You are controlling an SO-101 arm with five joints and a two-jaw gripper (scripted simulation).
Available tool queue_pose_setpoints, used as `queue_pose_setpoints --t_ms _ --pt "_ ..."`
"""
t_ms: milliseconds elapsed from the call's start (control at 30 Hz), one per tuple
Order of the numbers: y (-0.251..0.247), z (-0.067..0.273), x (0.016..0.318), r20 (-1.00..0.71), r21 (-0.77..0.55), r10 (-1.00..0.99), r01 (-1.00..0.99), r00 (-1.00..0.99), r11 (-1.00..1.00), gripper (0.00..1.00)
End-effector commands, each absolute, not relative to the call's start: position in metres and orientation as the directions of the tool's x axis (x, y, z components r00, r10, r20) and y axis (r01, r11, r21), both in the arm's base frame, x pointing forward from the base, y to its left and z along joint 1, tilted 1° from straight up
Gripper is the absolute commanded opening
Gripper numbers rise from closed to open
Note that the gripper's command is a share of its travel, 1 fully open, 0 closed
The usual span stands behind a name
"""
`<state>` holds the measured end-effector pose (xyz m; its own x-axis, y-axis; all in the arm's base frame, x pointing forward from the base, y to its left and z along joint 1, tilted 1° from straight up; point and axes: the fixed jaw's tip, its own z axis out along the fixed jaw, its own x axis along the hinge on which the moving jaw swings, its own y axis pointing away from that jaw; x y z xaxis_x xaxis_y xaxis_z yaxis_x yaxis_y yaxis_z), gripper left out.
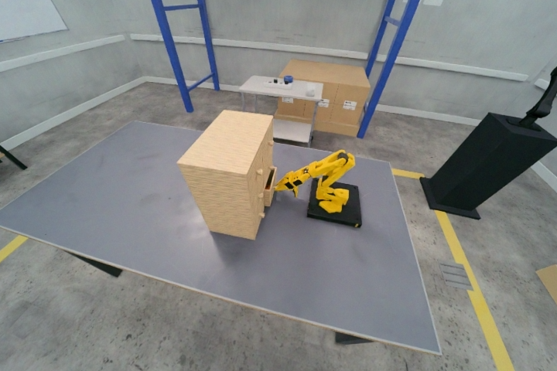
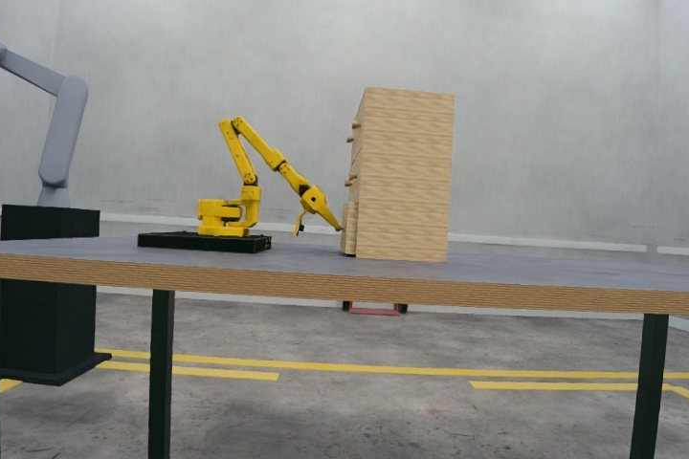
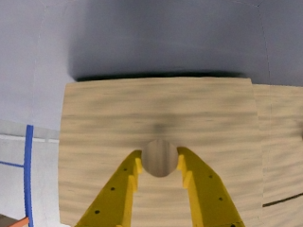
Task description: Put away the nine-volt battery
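Note:
The wooden cabinet [image 1: 220, 148] [image 2: 405, 178] stands on the table. One low drawer [image 1: 268, 197] [image 2: 349, 238] [image 3: 104, 118] sticks partly out of its front. Inside it a little orange and something dark [image 1: 269, 178] show, too small to name. My gripper [image 1: 275, 188] [image 2: 341, 229] [image 3: 160, 153] is shut on this drawer's round knob [image 3: 160, 163], which sits between the two fingertips in the wrist view. The other drawers that show look shut. No nine-volt battery can be made out on the table, and the inside of the drawer is mostly hidden.
Other knobs [image 1: 259, 171] [image 2: 350, 140] stick out of the cabinet front, beside and above the partly open drawer. The arm's black base plate [image 1: 353, 214] [image 2: 193, 243] stands on the grey table [image 1: 134, 196] in front of the cabinet.

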<state>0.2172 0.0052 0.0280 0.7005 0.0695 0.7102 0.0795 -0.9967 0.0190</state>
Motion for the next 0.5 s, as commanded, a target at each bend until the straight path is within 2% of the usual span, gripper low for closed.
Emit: queue_pose_setpoints --t_ms 0,467 --pt "0.007 0.028 0.223 0.712 0.009 0.059 0.075 0.7 -0.997 0.0" --pt "0.008 0.028 0.233 0.712 0.009 0.059 0.076 0.7 -0.997 0.0"
